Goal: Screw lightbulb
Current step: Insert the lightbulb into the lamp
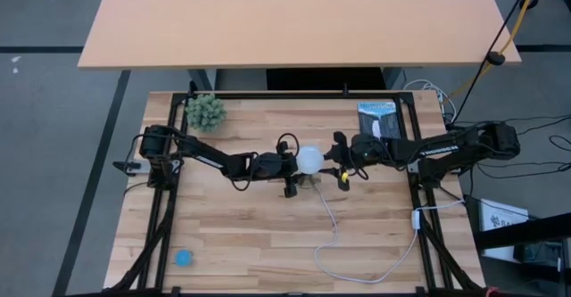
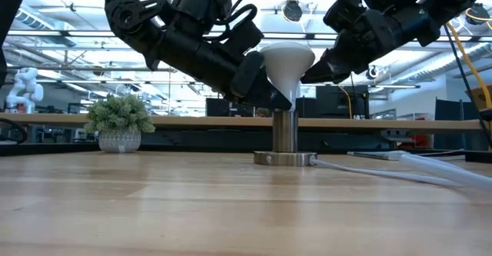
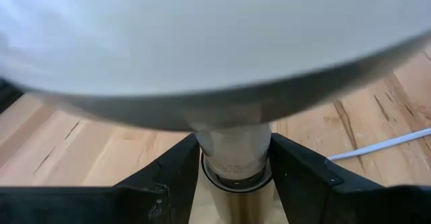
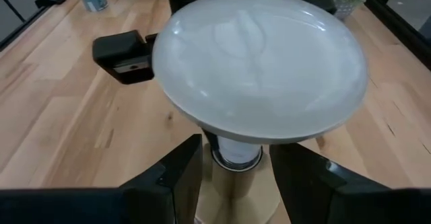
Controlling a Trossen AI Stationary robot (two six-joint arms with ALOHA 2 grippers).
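High view: the lightbulb (image 1: pixel 310 160) stood at the middle of the wooden bench (image 1: pixel 268 235), with the left end effector (image 1: pixel 292 166) meeting it from one side and the right end effector (image 1: pixel 340 165) from the other; a small potted plant (image 1: pixel 206 111) sat at the far left corner and a white cord (image 1: pixel 332 231) trailed toward the near edge. Low view: the bulb stood upright in a round metal socket (image 2: pixel 285 144) resting on the bench, both arms slanting down to its neck. Left wrist view: the left end effector's fingers (image 3: pixel 174 173) flanked the pale neck just above the socket, closed against the neck on both sides. Right wrist view: the right end effector's fingers (image 4: pixel 176 175) stood open either side of the neck, under the dome.
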